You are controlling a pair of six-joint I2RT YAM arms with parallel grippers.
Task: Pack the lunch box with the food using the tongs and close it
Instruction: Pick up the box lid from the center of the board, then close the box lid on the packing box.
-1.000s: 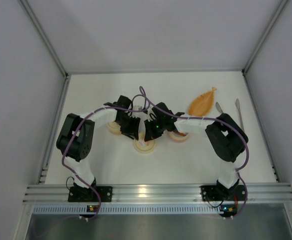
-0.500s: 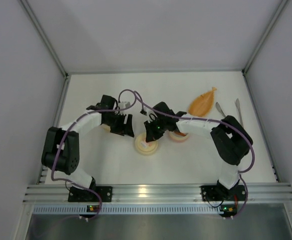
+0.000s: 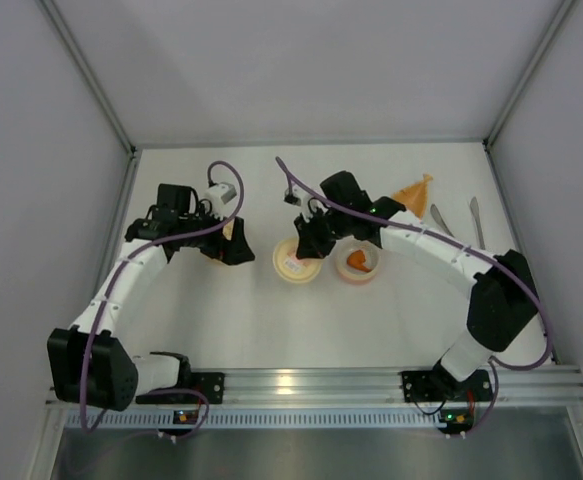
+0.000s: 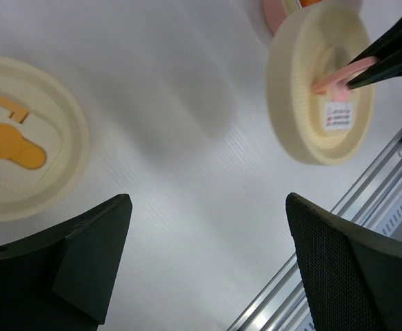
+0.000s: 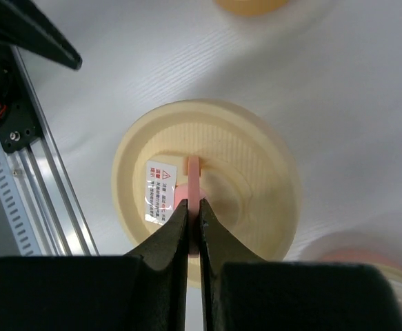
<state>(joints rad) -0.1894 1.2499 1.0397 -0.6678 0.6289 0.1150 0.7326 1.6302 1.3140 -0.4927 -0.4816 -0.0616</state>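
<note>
- The right pincer [image 5: 194, 207] is clamped together on the pink tab [image 5: 193, 176] at the middle of a cream lid [image 5: 256, 172], held near the centre of the desk [image 3: 271, 320].
- The pink tub [image 3: 343, 275] sits just beside that lid, toward the desk's right edge. It is lidless, with an orange food piece [image 3: 359, 260] inside. The right arm is nearer, so the lid likely goes sideways onto it.
- The left pincer [image 4: 206, 203] stands wide apart and empty, beside an orange-marked lid [image 4: 49, 138] toward the left edge.
- The tongs [image 3: 476, 215] lie by the far right edge, long axis near-to-far.
</note>
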